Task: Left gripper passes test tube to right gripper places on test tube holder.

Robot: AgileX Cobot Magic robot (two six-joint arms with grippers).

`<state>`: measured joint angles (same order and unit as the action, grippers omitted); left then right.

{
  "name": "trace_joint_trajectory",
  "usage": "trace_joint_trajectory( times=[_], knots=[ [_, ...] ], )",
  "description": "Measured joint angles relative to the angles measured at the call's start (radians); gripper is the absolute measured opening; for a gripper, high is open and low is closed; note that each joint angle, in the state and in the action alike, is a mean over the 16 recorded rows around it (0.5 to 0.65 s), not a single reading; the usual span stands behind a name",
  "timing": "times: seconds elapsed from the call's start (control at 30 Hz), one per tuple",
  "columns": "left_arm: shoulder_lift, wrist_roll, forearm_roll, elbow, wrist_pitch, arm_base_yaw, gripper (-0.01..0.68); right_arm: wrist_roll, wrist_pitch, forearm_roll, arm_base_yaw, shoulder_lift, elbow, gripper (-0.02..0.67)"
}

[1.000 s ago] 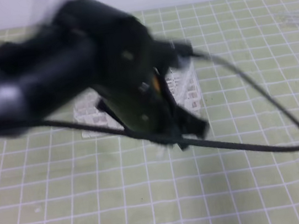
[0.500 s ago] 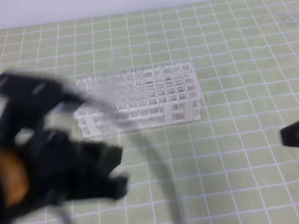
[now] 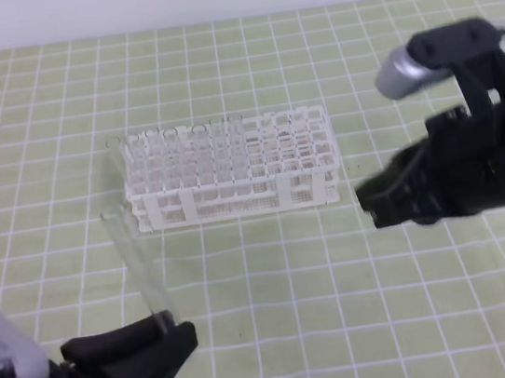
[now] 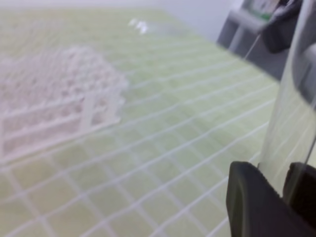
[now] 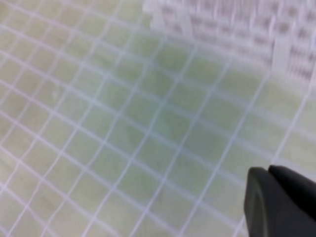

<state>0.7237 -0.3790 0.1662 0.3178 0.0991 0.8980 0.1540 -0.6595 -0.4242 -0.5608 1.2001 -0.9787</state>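
Note:
The test tube (image 3: 134,262) is a slender clear tube that leans up and to the left, in front of the rack's left end. My left gripper (image 3: 171,334) at the bottom left is shut on its lower end. In the left wrist view the test tube (image 4: 286,123) rises between two black fingers (image 4: 256,202). The white test tube holder (image 3: 318,156) stands at the table's middle, blurred in the left wrist view (image 4: 54,98). My right gripper (image 3: 370,207) hovers right of the holder, shut and holding nothing. Its closed fingertips (image 5: 276,197) show low in the right wrist view.
Several other clear tubes (image 3: 176,148) stand in the left half of the holder. A green cloth with a white grid (image 3: 283,335) covers the table. The holder's corner (image 5: 237,24) shows at the top of the right wrist view.
My left arm swept from over the holder down to the bottom left, carrying the tube. My right arm came in from the right edge toward the holder.

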Motion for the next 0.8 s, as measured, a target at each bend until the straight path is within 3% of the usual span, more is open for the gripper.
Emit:
trace_joint_trajectory(
  times=[0.2,0.57,0.8],
  knots=[
    [0.025,0.014,0.009,-0.069,0.153,-0.011,0.016,0.051,0.253,0.033,-0.120,-0.072,0.068,-0.017],
    [0.110,0.065,0.032,-0.074,0.201,-0.027,0.029,0.140,0.818,0.038,-0.387,-0.216,0.305,-0.007],
    [0.151,0.087,0.049,-0.073,0.213,-0.027,0.047,0.139,0.966,0.040,-0.487,-0.186,0.344,0.110]
  ],
)
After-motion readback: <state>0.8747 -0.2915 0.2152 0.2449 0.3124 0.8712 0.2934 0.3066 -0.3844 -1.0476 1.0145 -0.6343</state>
